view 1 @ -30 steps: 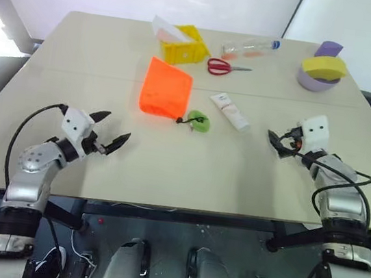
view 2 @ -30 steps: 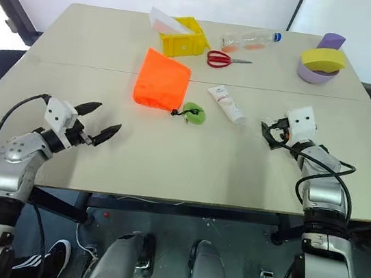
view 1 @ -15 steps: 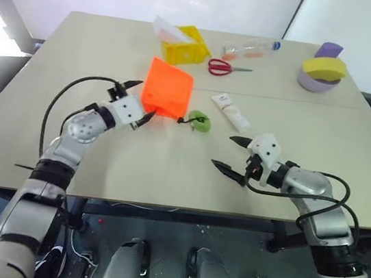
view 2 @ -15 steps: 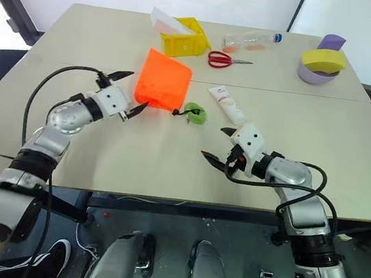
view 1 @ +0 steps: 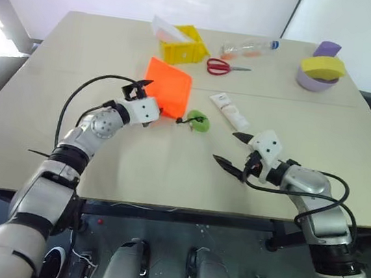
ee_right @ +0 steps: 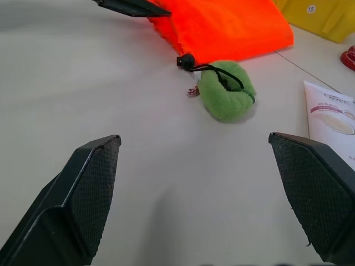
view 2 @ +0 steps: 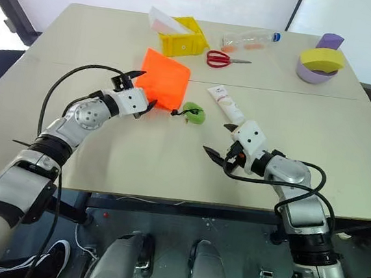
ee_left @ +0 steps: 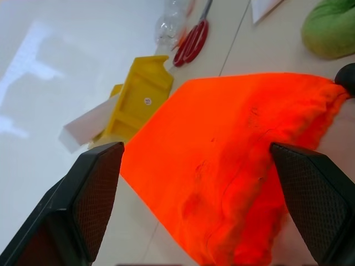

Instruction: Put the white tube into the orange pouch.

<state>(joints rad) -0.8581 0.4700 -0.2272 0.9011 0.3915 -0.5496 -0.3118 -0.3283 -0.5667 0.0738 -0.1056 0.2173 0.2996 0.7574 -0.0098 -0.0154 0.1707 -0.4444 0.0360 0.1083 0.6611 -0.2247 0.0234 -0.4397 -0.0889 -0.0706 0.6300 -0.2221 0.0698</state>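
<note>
1. The white tube (view 1: 230,111) lies flat on the table (view 1: 167,171), just beside the green ring (view 1: 198,121).
2. The orange pouch (view 1: 166,91) lies left of it.
3. The left pincer (view 1: 148,101) is spread above the table at the pouch's left side.
4. The right pincer (view 1: 233,150) hovers spread, empty.
</note>
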